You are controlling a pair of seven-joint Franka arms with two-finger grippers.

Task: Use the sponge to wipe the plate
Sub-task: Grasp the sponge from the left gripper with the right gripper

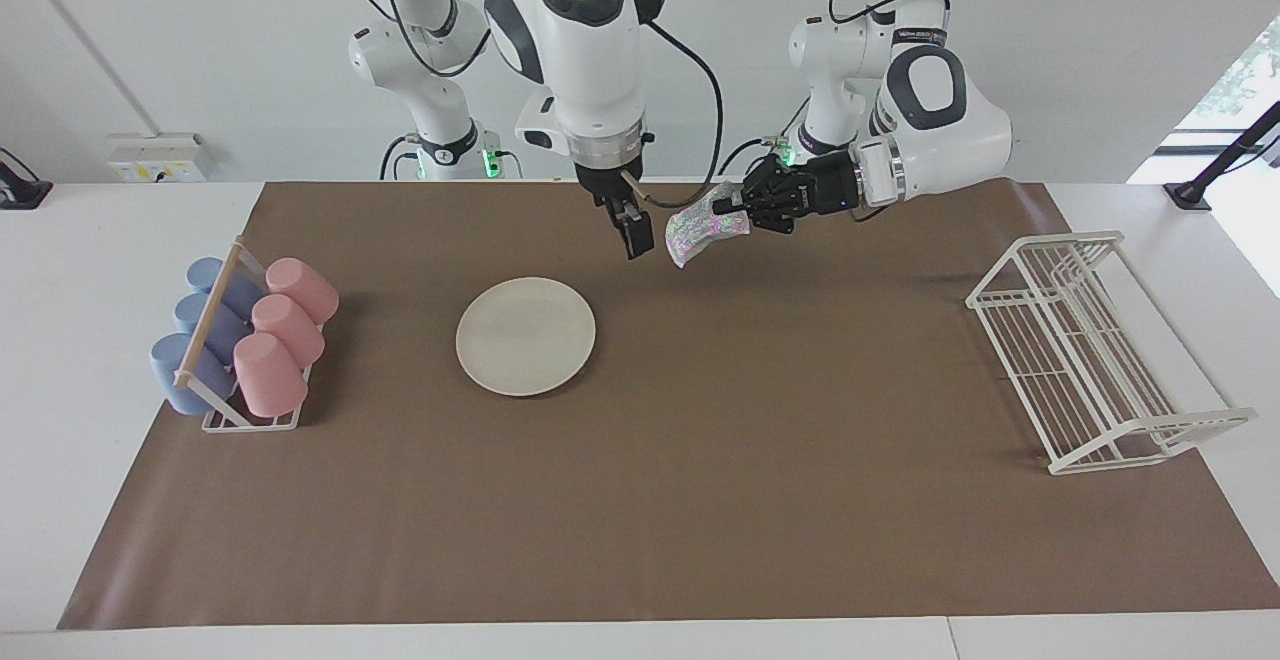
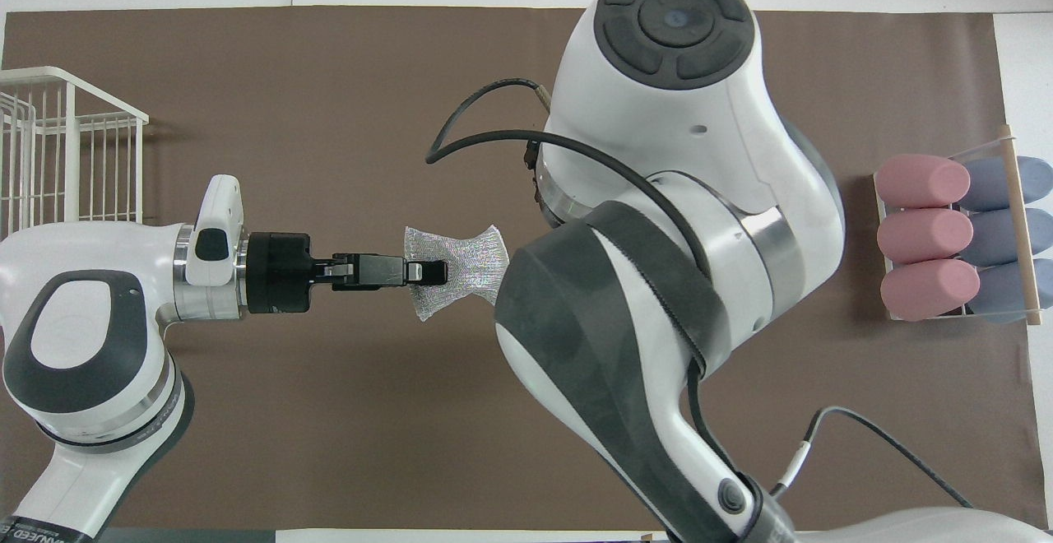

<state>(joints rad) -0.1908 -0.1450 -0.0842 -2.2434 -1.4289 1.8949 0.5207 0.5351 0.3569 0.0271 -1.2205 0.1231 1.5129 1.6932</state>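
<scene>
Across the tabletop (image 1: 700, 500) a brown mat is spread, with a white wire rack (image 1: 1090, 350) toward the left arm's end and a cup holder (image 1: 240, 345) of pink and blue cups toward the right arm's end. Centrally, the plate (image 1: 525, 335) lies flat and unattended. Above the mat, nearer the robots than the plate, the left end effector (image 1: 735, 208) is closed on the sponge (image 1: 705, 228), held clear of everything. The right end effector (image 1: 632, 230) hangs beside the sponge, apparently not touching it; its opening cannot be determined. Assessment: sponge secured, wiping not begun, no contact with the plate.
</scene>
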